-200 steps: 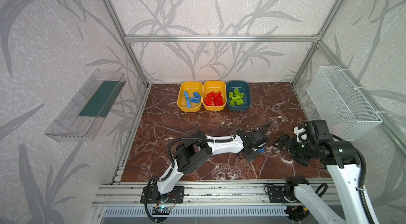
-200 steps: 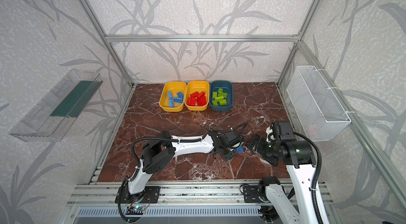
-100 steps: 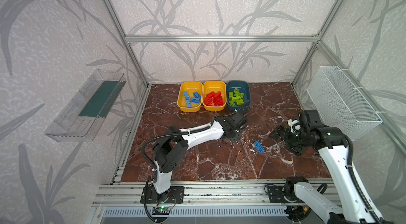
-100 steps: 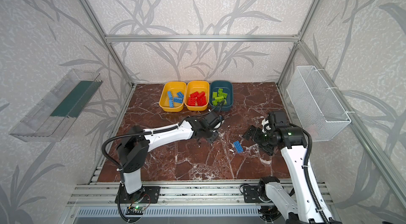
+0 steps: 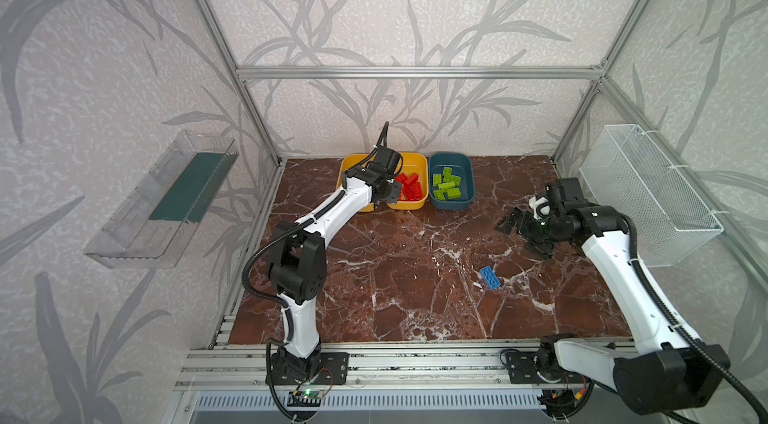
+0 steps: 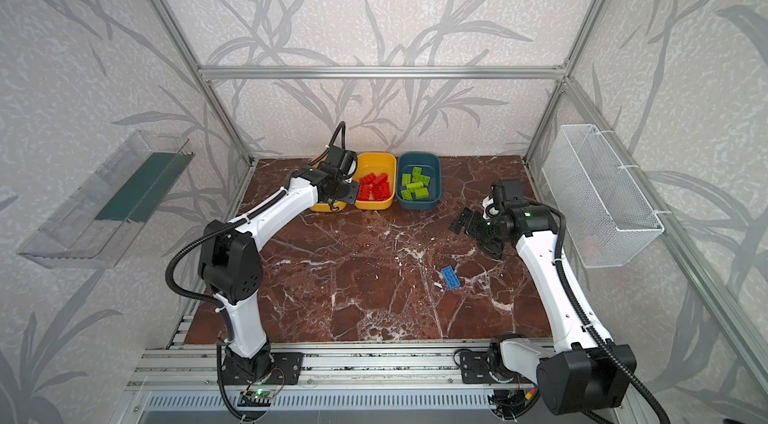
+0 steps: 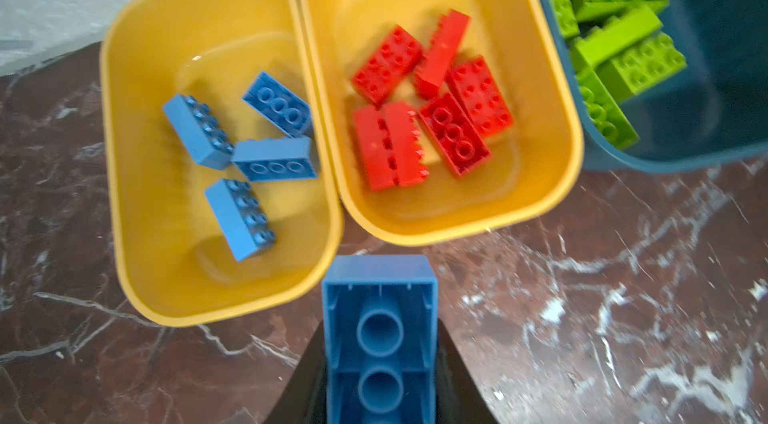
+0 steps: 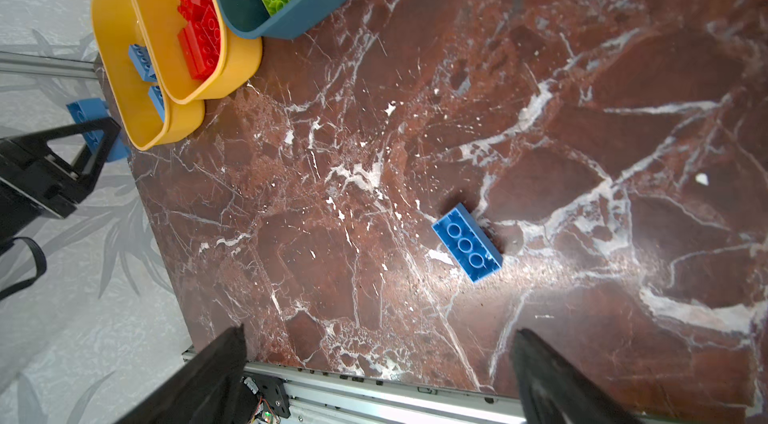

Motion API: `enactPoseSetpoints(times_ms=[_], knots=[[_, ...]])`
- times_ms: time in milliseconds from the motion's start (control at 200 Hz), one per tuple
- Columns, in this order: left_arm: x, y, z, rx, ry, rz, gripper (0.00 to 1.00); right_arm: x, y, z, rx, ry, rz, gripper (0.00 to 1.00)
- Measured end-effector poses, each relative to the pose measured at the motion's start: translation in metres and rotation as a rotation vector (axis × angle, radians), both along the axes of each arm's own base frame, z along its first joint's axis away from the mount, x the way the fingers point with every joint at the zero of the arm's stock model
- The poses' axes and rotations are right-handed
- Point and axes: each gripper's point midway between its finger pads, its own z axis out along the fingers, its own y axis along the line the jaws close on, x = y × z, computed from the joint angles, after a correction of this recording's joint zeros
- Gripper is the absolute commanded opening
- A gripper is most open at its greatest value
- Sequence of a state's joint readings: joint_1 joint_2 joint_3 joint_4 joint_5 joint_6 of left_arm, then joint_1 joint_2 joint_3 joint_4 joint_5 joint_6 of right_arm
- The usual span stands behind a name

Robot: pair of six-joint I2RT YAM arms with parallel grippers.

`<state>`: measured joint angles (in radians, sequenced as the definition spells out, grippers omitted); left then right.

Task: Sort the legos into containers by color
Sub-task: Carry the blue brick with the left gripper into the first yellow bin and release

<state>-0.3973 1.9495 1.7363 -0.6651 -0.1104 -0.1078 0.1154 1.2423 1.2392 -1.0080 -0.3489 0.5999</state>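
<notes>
**Left gripper (image 7: 379, 343) carries a held blue brick (image 7: 379, 297) by the yellow tubs; a loose blue brick (image 5: 490, 277) lies on the marble**

In both top views, 3 tubs stand side by side at the back centre of a red-brown marble table (image 5: 415, 309). The left yellow tub (image 7: 137, 68) holds 4 blue bricks (image 7: 274, 157). The middle yellow tub (image 7: 536, 68) holds a heap of red bricks (image 7: 457, 137). The teal tub (image 5: 465, 170), furthest right, holds lime green bricks (image 5: 446, 187).

The left arm reaches from the lower left of the frame to the back centre. Its gripper sits over the near rims where the 2 yellow tubs meet. The jaws are clamped tight on the held blue brick, whose hollow underside with round tubes faces the wrist camera.

The loose blue brick lies alone on the marble, right of centre in the lower half of the frame. It rests studs down, with its hollow underside showing. It is well apart from all 3 tubs.

The right gripper (image 5: 524, 234) hovers at the right of the frame, up and to the right of the loose brick and not touching it. Its jaws are spread wide with nothing between them.

A clear plastic tray (image 5: 166, 201) hangs on the left wall, and a white wire basket (image 5: 648, 193) hangs on the right wall.
</notes>
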Motion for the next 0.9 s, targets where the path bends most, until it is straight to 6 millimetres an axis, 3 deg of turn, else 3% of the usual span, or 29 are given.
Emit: enactPoseSetpoints(times_ms=[130, 270, 475, 580, 660, 740, 900], knots=[[0.041, 0.037, -0.002, -0.008, 0.007, 0.091, 0.15, 0.023, 0.012, 0.006, -0.018, -0.027, 0.027, 0.99], [0.072, 0.070, -0.014, -0.005, 0.038, 0.165, 0.15, 0.039, 0.022, 0.008, -0.028, -0.047, 0.042, 0.99], [0.100, 0.092, -0.037, -0.001, 0.079, 0.223, 0.19, 0.043, 0.025, 0.000, -0.054, -0.029, 0.037, 0.99], [0.107, 0.096, -0.051, -0.009, 0.103, 0.236, 0.31, 0.048, 0.027, -0.002, -0.061, -0.017, 0.027, 0.99], [0.106, 0.099, -0.060, -0.014, 0.130, 0.243, 0.53, 0.052, 0.029, -0.003, -0.068, -0.015, 0.020, 0.99], [0.103, 0.101, -0.066, -0.021, 0.153, 0.252, 0.67, 0.055, 0.031, -0.004, -0.078, -0.009, 0.021, 0.99], [0.102, 0.099, -0.067, -0.049, 0.160, 0.264, 0.72, 0.061, 0.038, -0.014, -0.137, 0.018, 0.050, 0.99]])
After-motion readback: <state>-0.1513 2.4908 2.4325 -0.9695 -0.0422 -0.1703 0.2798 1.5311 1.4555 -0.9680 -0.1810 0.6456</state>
